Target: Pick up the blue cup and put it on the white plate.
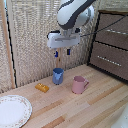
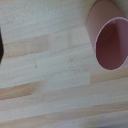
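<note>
While the arm hangs above the wooden table, the scene reads from the exterior view's left to its right as follows.

Table: a light wooden table [image 1: 65, 107] made of joined planks carries everything below.

White plate: the white plate [image 1: 12, 111] lies flat at the table's near corner on the exterior view's left, partly cut by the frame edge, with a faint pattern on its rim. Nothing rests on it.

Orange block: a small orange block [image 1: 42, 87] lies between the plate and the cups, apart from both.

Blue cup: the blue cup [image 1: 58, 76] stands upright near the back of the table, well apart from the plate, mouth up, touched by nothing.

Gripper: the gripper [image 1: 62, 53] hangs in the air above the blue cup, clear of it, its two dark fingers pointing down with a gap between them, so it is released and grips nothing.

Pink mug: the pink mug [image 1: 79, 84] stands upright just to the right of the blue cup, handle toward the exterior view's right. From the wrist view its open mouth [image 2: 113, 46] shows over bare planks.

Drawers: dark wooden drawers [image 1: 111, 45] stand at the far right behind the table.
</note>
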Robot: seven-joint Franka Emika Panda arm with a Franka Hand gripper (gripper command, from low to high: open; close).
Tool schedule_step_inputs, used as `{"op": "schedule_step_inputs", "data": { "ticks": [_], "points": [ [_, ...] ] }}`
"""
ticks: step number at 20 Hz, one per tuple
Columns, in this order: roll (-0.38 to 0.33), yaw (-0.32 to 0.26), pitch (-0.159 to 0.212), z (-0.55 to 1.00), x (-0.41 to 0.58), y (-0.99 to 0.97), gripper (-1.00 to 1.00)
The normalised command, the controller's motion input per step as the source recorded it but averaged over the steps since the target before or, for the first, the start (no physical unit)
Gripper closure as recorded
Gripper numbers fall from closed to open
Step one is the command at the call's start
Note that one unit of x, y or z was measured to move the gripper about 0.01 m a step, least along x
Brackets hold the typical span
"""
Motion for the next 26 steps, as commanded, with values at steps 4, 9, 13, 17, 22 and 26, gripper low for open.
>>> {"op": "schedule_step_inputs", "data": {
  "ticks": [4,9,13,17,22,26],
  "points": [
    [0.041,-0.016,0.112,-0.07,0.602,-0.6,-1.0],
    [0.05,0.003,0.126,-0.1,0.556,-0.66,-1.0],
    [0.044,0.015,0.147,-0.15,0.416,-0.58,-1.0],
    [0.006,0.01,0.107,-0.24,0.404,-0.27,-1.0],
    [-0.006,0.0,0.021,-0.3,0.359,-0.06,-1.0],
    [-0.029,0.0,-0.01,-0.31,0.306,0.0,-1.0]
  ]
}}
